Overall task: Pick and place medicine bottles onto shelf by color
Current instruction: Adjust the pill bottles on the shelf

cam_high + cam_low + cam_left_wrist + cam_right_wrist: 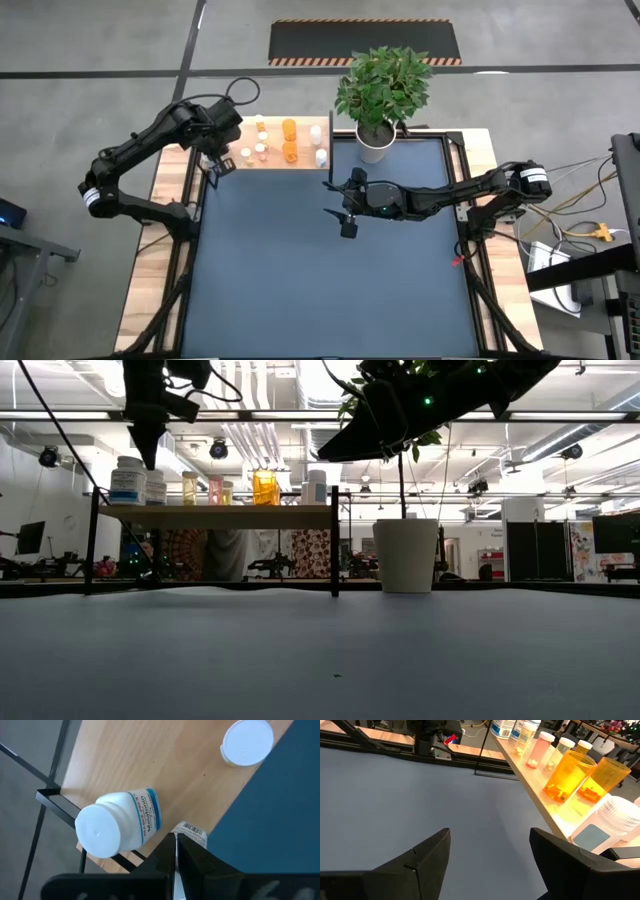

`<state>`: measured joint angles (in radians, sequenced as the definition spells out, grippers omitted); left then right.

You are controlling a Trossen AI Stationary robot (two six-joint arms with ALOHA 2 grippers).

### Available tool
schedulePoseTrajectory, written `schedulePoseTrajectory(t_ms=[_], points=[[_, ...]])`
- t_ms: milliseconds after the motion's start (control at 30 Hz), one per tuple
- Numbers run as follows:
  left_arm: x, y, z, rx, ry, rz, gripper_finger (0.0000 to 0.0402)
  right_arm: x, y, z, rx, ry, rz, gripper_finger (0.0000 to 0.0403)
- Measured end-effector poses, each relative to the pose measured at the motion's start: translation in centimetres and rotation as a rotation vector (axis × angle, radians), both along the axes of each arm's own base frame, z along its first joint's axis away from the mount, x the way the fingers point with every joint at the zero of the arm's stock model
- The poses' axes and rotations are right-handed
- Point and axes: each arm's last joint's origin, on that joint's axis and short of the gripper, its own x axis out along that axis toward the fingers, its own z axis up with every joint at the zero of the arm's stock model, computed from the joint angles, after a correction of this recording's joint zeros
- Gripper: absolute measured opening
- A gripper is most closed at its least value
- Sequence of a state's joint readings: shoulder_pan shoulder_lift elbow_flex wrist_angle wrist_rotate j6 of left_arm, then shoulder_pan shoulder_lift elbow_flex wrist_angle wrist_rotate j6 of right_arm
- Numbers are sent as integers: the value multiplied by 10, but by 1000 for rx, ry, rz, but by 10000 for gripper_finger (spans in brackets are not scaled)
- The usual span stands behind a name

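Bottles stood on the shelf, both tools empty.
The medicine bottles lined the shelf at the table's far edge; left tool was closed beside them, right tool gaped over the table.

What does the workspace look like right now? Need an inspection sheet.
Surface: dark blue tabletop, no bottles on it in the high view.
Job's things: shelf at the table's far left corner; white medicine bottles, orange bottles and pale-capped ones stand on it. White Melatonin bottle at one shelf corner.
Clutter: potted plant in a white pot beside the shelf.
Grippers: left pincer shut, empty, above the shelf's left end. Right pincer open, empty, over the table near the shelf.
Cables: yellow plug and pale cords on the floor at the right.
Surroundings: grey floor, striped mat beyond the table.
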<state>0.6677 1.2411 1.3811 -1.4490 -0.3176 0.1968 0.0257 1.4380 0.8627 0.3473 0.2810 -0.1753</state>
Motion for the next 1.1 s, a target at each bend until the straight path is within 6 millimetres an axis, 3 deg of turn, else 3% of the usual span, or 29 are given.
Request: schedulePoseTrajectory(t_ms=[133,300,467,767,1100], points=[[0,0,5,11,-8,-15,0,0,0,0,0,0,0,260],[-1,2,25,131,-17,-18,0,0,0,0,0,0,0,260],[-5,15,36,241,-56,29,0,0,0,0,0,-1,0,260],[-14,41,18,206,-17,116,0,0,0,0,7,-1,-2,260],[-7,49,3,150,25,96,0,0,0,0,10,-1,-3,260]])
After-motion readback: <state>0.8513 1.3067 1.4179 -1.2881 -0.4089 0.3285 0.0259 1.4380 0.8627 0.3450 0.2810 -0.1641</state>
